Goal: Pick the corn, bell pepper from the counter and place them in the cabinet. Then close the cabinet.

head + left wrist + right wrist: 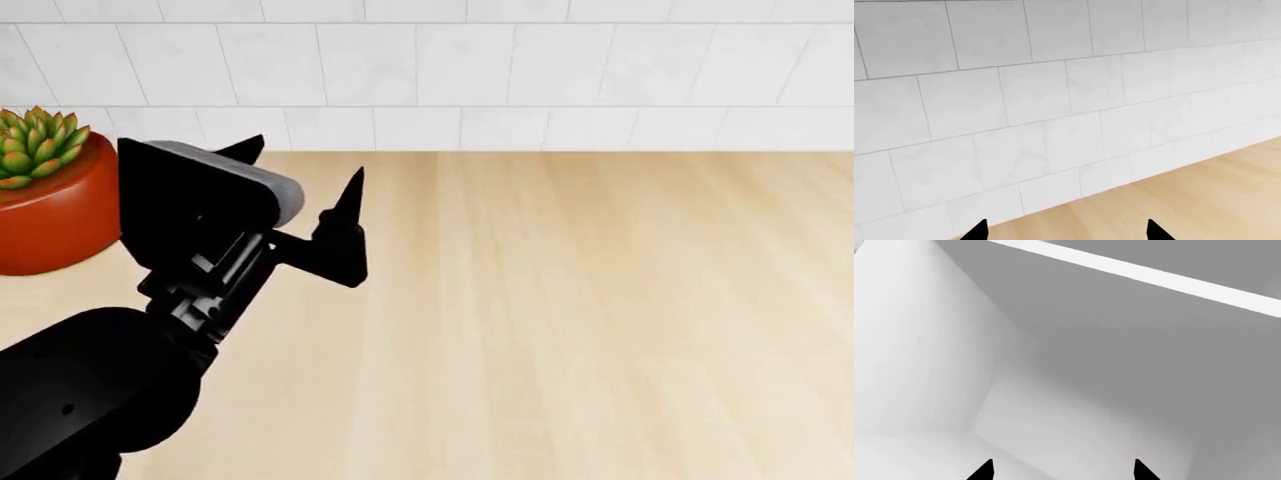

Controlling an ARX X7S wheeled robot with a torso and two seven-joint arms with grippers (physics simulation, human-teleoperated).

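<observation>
One left tool (300, 185), fingers apart and empty, hangs over the table (601, 320); one potted plant (47, 190) far left. The right tool (1062, 471), spread, faces what may be a grey-white panel.

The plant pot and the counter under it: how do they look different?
The plant pot is round and glossy red-orange; the counter is flat, pale beige wood grain. The pot stands near the tiled wall and holds a green succulent; the counter beside it lies bare. Both look smooth.

Bare counter (601, 320) right of the left end effector (300, 190), plant pot (47, 205) and tiled wall (534, 70) as obstacles.
</observation>
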